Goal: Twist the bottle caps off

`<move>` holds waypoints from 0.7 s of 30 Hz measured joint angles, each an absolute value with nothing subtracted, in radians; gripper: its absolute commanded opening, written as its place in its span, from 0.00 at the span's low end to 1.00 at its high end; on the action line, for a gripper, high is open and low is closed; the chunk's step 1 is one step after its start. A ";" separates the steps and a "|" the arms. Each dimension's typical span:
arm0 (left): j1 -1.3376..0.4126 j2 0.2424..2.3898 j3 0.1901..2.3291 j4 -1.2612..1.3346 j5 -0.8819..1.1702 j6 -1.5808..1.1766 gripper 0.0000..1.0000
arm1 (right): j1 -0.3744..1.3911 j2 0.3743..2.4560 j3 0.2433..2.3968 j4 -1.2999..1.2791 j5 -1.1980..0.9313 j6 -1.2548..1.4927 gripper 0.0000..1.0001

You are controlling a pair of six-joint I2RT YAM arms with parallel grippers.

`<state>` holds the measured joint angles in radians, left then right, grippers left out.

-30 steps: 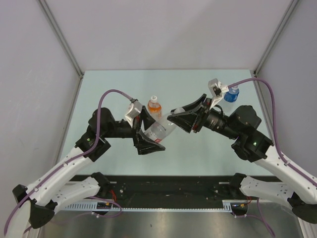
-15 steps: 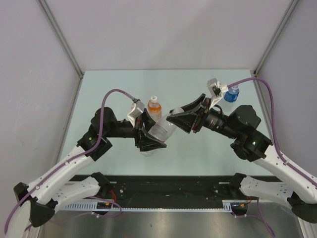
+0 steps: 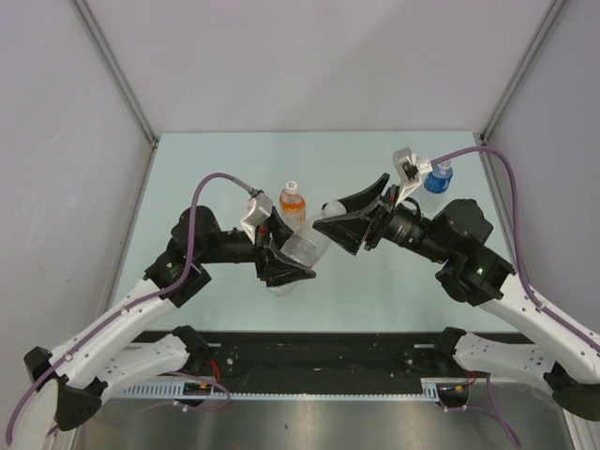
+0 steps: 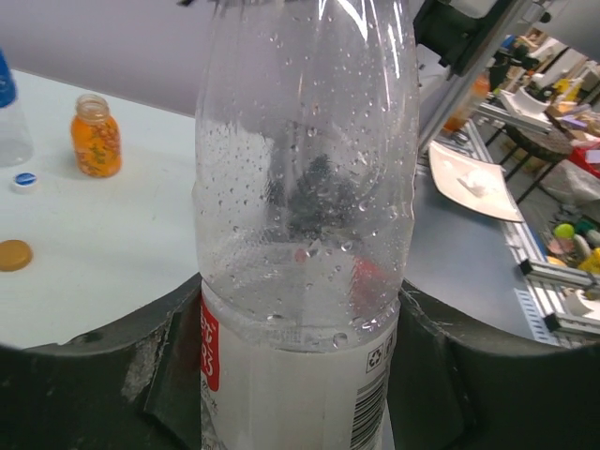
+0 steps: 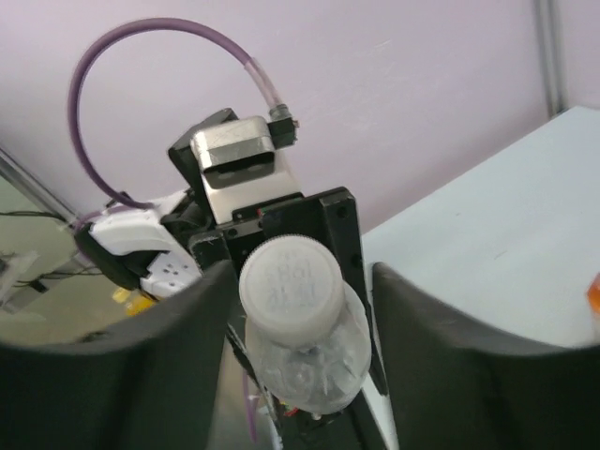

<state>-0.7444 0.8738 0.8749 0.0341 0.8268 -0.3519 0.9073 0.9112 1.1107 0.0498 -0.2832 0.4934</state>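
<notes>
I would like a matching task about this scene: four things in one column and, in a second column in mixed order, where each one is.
Things:
1. clear bottle
2. white cap
3. orange bottle
4. orange cap

Places:
a. lies flat and loose on the table
b. clamped between the fingers of the left gripper
c. stands upright on the table, untouched
d. sits on the bottle neck, between the open fingers of the right gripper, with a gap on each side

Pairs: 1-b, 2-d, 3-c, 4-a
</notes>
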 measured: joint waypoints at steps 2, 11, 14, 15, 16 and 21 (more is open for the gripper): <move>-0.746 0.865 0.870 0.033 0.794 -0.329 0.03 | 0.908 0.905 1.111 0.041 -0.252 0.502 0.84; -0.746 0.843 0.868 -0.025 0.629 -0.252 0.00 | 0.908 0.837 1.116 -0.002 -0.083 0.511 0.96; -0.746 0.831 0.859 -0.033 0.562 -0.241 0.00 | 0.912 0.825 1.129 -0.027 -0.015 0.512 0.95; -0.749 0.825 0.852 -0.033 0.530 -0.235 0.00 | 0.915 0.823 1.131 -0.034 0.007 0.512 0.95; -0.752 0.818 0.846 -0.034 0.503 -0.232 0.00 | 0.920 0.822 1.135 -0.046 0.036 0.513 0.94; -0.812 0.786 0.818 -0.054 0.301 -0.197 0.00 | 0.965 0.851 1.192 -0.123 0.154 0.524 0.91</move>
